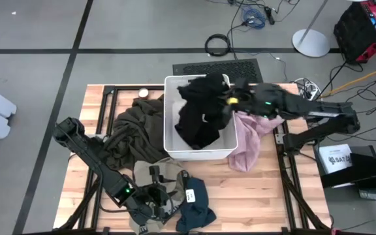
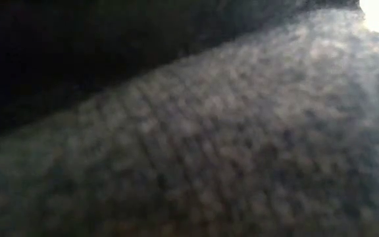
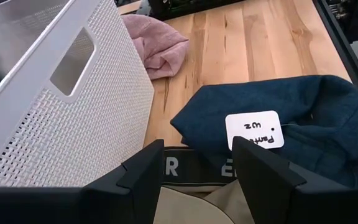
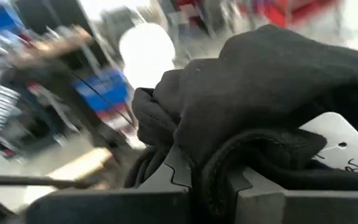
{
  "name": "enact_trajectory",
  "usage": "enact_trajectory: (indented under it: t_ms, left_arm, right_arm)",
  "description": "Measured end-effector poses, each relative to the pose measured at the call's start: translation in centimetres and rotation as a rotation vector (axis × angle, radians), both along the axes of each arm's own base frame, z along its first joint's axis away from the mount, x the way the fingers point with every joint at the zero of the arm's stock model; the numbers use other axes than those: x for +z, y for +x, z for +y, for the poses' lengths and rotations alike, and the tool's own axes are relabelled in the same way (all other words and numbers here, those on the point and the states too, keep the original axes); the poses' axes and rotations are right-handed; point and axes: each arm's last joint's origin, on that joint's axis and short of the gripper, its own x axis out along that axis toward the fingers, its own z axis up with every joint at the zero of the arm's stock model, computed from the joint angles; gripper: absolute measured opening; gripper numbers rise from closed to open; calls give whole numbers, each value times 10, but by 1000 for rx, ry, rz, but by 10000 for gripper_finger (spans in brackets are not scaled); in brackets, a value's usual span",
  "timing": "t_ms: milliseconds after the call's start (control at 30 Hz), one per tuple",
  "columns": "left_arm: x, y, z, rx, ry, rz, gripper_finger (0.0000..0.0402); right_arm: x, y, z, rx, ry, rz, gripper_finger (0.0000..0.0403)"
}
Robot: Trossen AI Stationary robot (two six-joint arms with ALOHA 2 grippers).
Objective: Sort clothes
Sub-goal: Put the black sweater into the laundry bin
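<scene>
The white bin [image 1: 170, 114] stands at the middle of the wooden table [image 1: 273, 189], and everything else is placed from it. The right gripper [image 1: 226, 99] reaches in over the bin's rim from the side where the pale pink garment [image 1: 250, 138] lies, and its jaws pinch the black garment [image 1: 200, 111], which hangs bunched over the bin's open inside. In the right wrist view the black cloth [image 4: 272, 81] is folded between the fingers, with a white tag [image 4: 344, 146] showing beside them.

The pink garment drapes just beside the bin's wall, touching it. On the opposite side the large dark olive garment [image 1: 132, 130] is heaped against the bin. In front of the bin lie the beige garment [image 1: 158, 175] and, touching it, the navy-teal garment [image 1: 194, 203], which carries a white paper label [image 3: 253, 130].

The left gripper [image 3: 197, 171] is low over the beige garment near the bin's front corner, its jaws spread with the lettered waistband [image 3: 194, 168] showing between them. The bin's perforated wall [image 3: 61, 124] rises close beside it.

The low view is filled by blurred dark cloth, so nothing can be told from it
</scene>
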Motion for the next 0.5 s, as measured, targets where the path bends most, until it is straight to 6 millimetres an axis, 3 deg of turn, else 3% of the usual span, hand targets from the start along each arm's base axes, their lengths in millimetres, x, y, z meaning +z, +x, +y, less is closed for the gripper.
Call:
enact_trajectory:
  t_ms: [300,500]
  left_arm:
    - [0,0,0,-1,2,1,200]
    - [-2,-3,-2,-19,20,23,200]
  right_arm:
    - [-55,58,-42,-94,71,161,14]
    - [-113,94,-70,-98,196,311,14]
